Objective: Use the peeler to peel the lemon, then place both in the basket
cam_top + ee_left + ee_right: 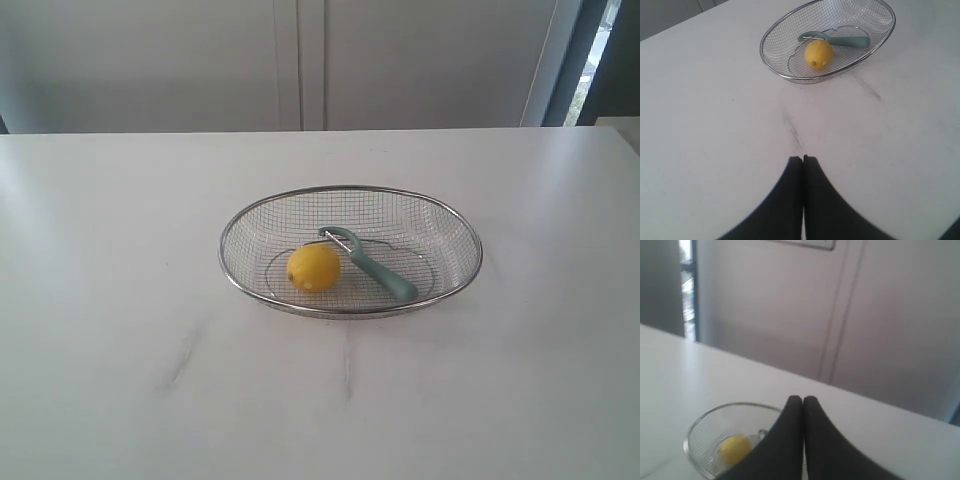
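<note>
As basket [350, 187] holds lemon [314, 268], left gripper [803, 159] apart

lemon [314, 267] in basket [247, 218], peeler [372, 265] just right

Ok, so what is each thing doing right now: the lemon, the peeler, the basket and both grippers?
lemon: lying in the basket, not held, skin yellow all over.
peeler: lying in the basket beside the lemon, not held.
basket: upright on the table.
left gripper: shut, empty.
right gripper: shut, empty.
</note>
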Robot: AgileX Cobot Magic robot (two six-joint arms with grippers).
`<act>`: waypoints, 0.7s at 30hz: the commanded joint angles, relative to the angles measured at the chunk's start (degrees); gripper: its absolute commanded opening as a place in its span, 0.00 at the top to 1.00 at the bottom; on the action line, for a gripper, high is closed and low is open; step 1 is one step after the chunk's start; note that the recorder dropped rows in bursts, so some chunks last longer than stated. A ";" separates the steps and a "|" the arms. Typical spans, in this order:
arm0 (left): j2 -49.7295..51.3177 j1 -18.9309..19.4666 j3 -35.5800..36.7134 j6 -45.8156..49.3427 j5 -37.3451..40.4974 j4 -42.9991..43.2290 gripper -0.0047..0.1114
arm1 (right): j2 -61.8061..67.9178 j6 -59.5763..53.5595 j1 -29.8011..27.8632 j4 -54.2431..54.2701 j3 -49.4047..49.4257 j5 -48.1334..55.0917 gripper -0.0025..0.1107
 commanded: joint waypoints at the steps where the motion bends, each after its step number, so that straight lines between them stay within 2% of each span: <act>1: -0.55 0.03 0.31 -0.56 -0.18 -0.59 0.96 | -8.78 0.16 -11.59 0.19 0.06 -0.12 0.98; 6: -0.55 0.03 0.31 -0.56 -0.18 -0.59 0.96 | -15.79 0.16 -17.35 0.19 0.06 -0.20 0.98; 10: -0.55 0.03 0.31 -0.56 -0.18 -0.59 0.96 | -18.17 1.70 -17.48 3.03 0.76 -1.87 0.98; 13: -0.55 0.03 0.31 -0.56 -0.18 -0.59 0.96 | -18.60 3.05 -17.44 4.93 9.52 -15.75 0.98; 15: -0.55 0.03 0.31 -0.56 -0.18 -0.59 0.96 | -20.17 6.89 -18.45 -0.03 16.91 -21.72 0.98; 17: -0.55 0.03 0.31 -0.56 -0.18 -0.59 0.96 | -22.49 11.86 -19.53 -7.04 23.27 -22.84 0.98; 21: -0.55 0.03 0.31 -0.56 -0.18 -0.59 0.96 | -23.83 13.89 -22.00 -14.00 33.58 -22.84 0.98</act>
